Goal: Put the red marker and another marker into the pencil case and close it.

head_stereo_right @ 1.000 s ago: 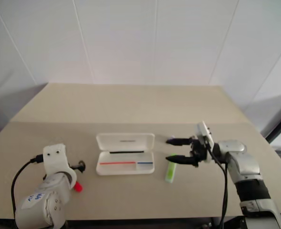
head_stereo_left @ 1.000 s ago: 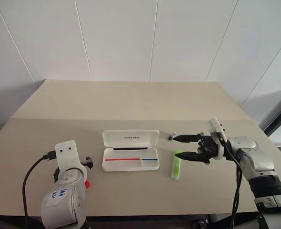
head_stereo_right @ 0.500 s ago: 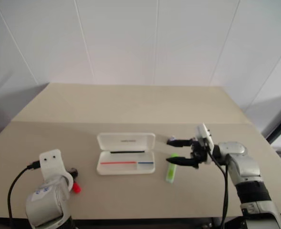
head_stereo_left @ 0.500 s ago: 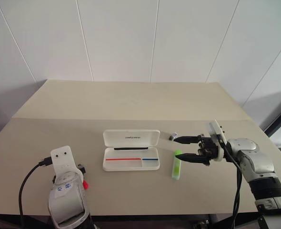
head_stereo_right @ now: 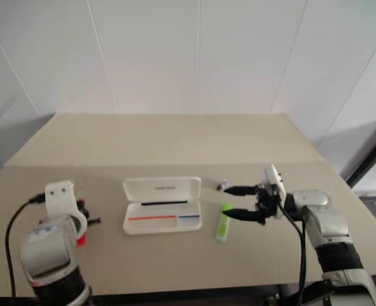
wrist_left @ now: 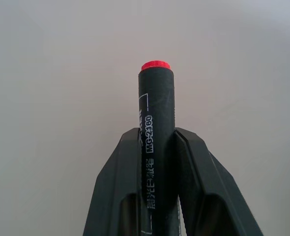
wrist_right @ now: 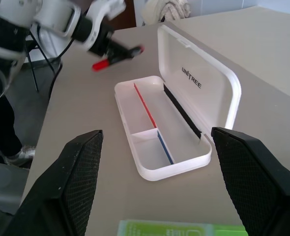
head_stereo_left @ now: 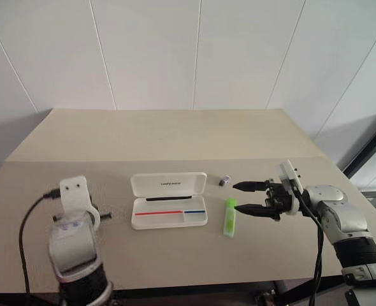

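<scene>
Red marker (wrist_left: 156, 142): slim black barrel w/ white print, bright red at both ends, clamped between the left gripper (wrist_left: 157, 147) fingers, not yet lifted off the table (head_stereo_left: 175, 137) at the robot's left, well apart from the case. Pencil case (head_stereo_left: 169, 201): white hard plastic, rounded corners, lid open & standing up at the back w/ small dark lettering; tray has a red & a blue stripe, nothing inside. Green marker (head_stereo_left: 229, 217): stubby, pale yellow-green body, brighter green cap, lying just right of the case. Right gripper (head_stereo_left: 248, 197) hovers beside it, jaws spread wide, holding nothing. Tiny grey-dark piece (head_stereo_left: 224, 180) near the lid's right corner.
</scene>
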{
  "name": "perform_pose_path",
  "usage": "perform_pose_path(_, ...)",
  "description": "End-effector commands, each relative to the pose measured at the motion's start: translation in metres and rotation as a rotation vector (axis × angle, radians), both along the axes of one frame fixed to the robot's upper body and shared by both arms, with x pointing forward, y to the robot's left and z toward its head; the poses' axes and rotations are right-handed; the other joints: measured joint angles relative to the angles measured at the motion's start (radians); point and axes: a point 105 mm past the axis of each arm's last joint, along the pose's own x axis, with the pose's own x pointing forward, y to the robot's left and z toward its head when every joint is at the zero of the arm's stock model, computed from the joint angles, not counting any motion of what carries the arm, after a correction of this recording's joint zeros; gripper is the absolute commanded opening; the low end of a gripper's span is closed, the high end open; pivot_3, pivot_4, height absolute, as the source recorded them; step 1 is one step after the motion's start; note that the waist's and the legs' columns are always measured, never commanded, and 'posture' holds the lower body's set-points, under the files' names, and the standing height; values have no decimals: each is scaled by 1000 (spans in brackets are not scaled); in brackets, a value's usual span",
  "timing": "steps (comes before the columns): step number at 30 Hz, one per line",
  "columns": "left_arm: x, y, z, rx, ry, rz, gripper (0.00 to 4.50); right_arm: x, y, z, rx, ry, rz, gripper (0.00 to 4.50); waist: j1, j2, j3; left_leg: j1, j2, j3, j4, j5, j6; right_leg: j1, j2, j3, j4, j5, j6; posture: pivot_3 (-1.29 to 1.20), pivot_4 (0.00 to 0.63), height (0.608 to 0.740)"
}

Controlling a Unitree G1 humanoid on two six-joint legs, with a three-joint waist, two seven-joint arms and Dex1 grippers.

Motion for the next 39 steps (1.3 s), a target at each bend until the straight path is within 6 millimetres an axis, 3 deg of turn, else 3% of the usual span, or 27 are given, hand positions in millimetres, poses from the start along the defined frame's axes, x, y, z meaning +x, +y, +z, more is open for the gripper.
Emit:
perform_pose_path(1,4,-22,23,96,-21,-266,579,-2,-6,15,7,-69,-20,4500,3,0,0,0,0,-1,-1,-1,-1,0,0,0,1,0,0,0,150,740)
perform_pose_path(6,9,-16,52,188,-40,-372,579,-4,-9,15,7,-72,-38,4500,7,0,0,-3,0,-2,-3,-2,-2,-3,0,-1,0,-2,-1,0,150,740)
perform_pose_path(10,13,-44,93,366,-224,-664,579,-7,-14,16,7,-79,-67,4500,13,0,0,-3,0,-2,-3,-2,-2,-3,0,-1,0,-2,-2,0,150,740)
perform_pose_path(15,8,-80,107,461,-323,-975,579,-11,-16,15,9,-82,-92,4500,28,0,0,-2,0,-1,-2,-2,-2,-2,0,-1,-1,-2,-2,0,150,740)
perform_pose_path(21,-2,-124,85,515,-292,-1356,579,-16,-24,17,8,-92,-136,4500,31,0,0,-2,0,0,-2,-2,-1,-3,0,-1,-1,-2,-2,0,150,740)
perform_pose_path(25,-2,-144,66,565,-277,-1504,579,-20,-27,17,10,-94,-163,4500,33,0,0,-3,0,0,-2,-3,-1,-3,0,0,-1,-3,-2,0,150,740)
perform_pose_path(31,18,-155,36,687,-237,-1556,579,-26,-31,14,9,-92,-204,4500,35,0,0,-2,0,1,0,-2,0,-2,0,0,0,-2,-2,0,150,740)
perform_pose_path(39,45,-156,2,813,-180,-1568,579,-30,-31,11,20,-87,-234,4500,36,0,0,-2,0,1,0,-2,1,-2,0,1,1,-2,-2,0,150,740)
